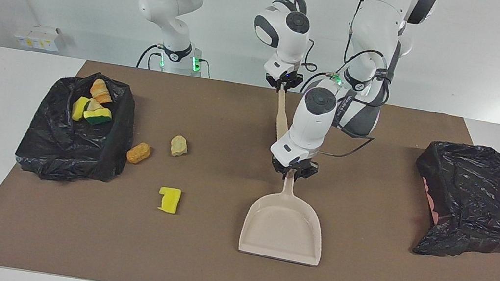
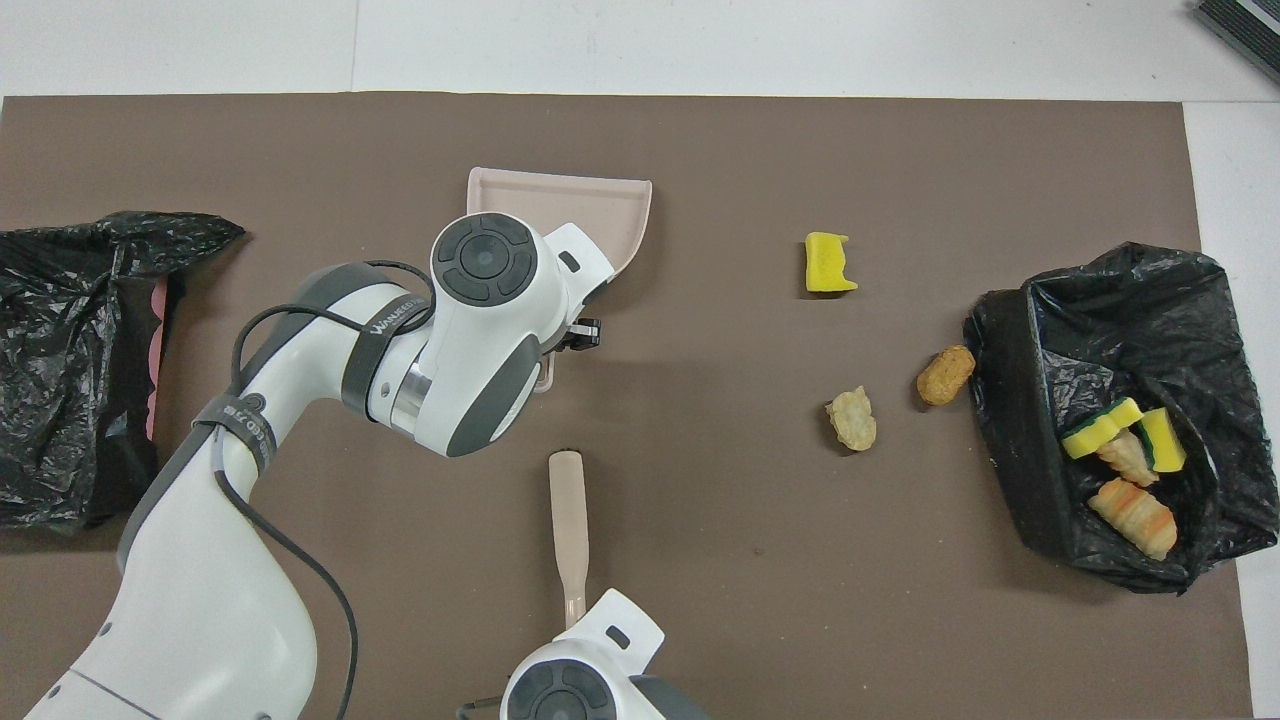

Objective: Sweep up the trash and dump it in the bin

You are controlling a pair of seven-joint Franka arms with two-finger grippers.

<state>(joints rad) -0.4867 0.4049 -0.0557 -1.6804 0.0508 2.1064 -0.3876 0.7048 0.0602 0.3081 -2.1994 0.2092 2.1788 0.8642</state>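
Note:
Three pieces of trash lie loose on the brown mat: a yellow sponge chunk [image 1: 169,199] [image 2: 830,265], a tan lump [image 1: 179,146] [image 2: 851,419] and an orange lump [image 1: 138,152] [image 2: 945,375] beside the bin. The black-bagged bin [image 1: 55,151] [image 2: 1010,400] at the right arm's end holds several more pieces [image 1: 92,104]. My left gripper [image 1: 294,171] is shut on the handle of the beige dustpan [image 1: 284,227] [image 2: 600,205] mid-mat. My right gripper [image 1: 283,85] is shut on the thin end of the beige brush [image 1: 282,115] [image 2: 567,510].
A second black-bagged container [image 1: 474,199] [image 2: 70,360] stands at the left arm's end of the mat. The brown mat [image 1: 211,268] covers most of the white table. The brush's lower end is hidden by the left arm in the facing view.

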